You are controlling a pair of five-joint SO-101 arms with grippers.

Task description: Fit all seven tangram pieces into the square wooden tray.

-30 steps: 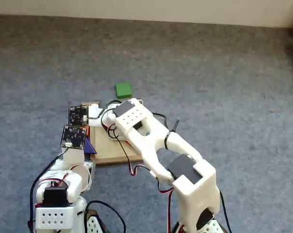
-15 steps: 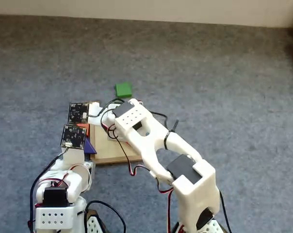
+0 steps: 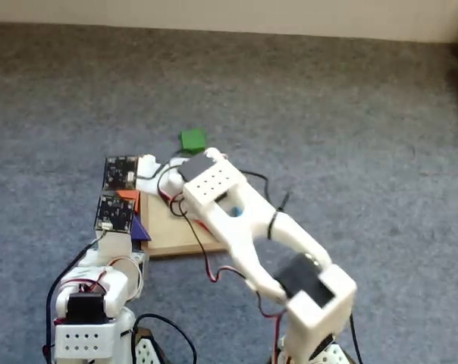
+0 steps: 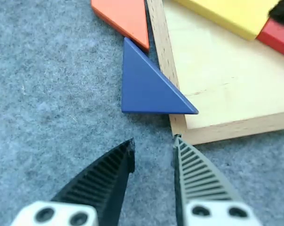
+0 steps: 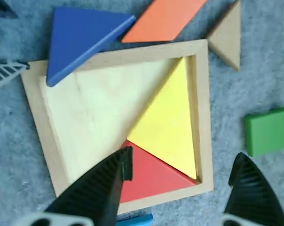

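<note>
Grey carpet (image 3: 350, 114) covers the whole work surface, with a pale wall (image 3: 229, 11) strip along the far edge. In the high view the white right arm (image 3: 244, 220) stretches over the square wooden tray (image 3: 185, 241) and hides most of it. The green square (image 3: 192, 139) lies on the carpet just beyond the arm, apart from the tray. The tray is light wood with a raised rim. A yellow triangle (image 5: 172, 127) and a red triangle (image 5: 149, 176) lie flat inside it, edge to edge, and the rest of the floor is bare. The blue triangle (image 5: 78, 35) sits half out, with one long edge propped on the rim near a corner. The orange parallelogram (image 5: 168, 19) lies outside on the carpet, just beside the rim and the blue piece. A tan triangle (image 5: 229, 35) rests off another corner. A light blue piece (image 5: 135, 219) peeks in at the frame edge, shape hard to tell. The left gripper (image 4: 153, 141) hovers low over the carpet by the tray corner, jaws narrowly apart, holding nothing. The right gripper (image 5: 183, 160) hangs above the tray, jaws spread wide, holding nothing.
</note>
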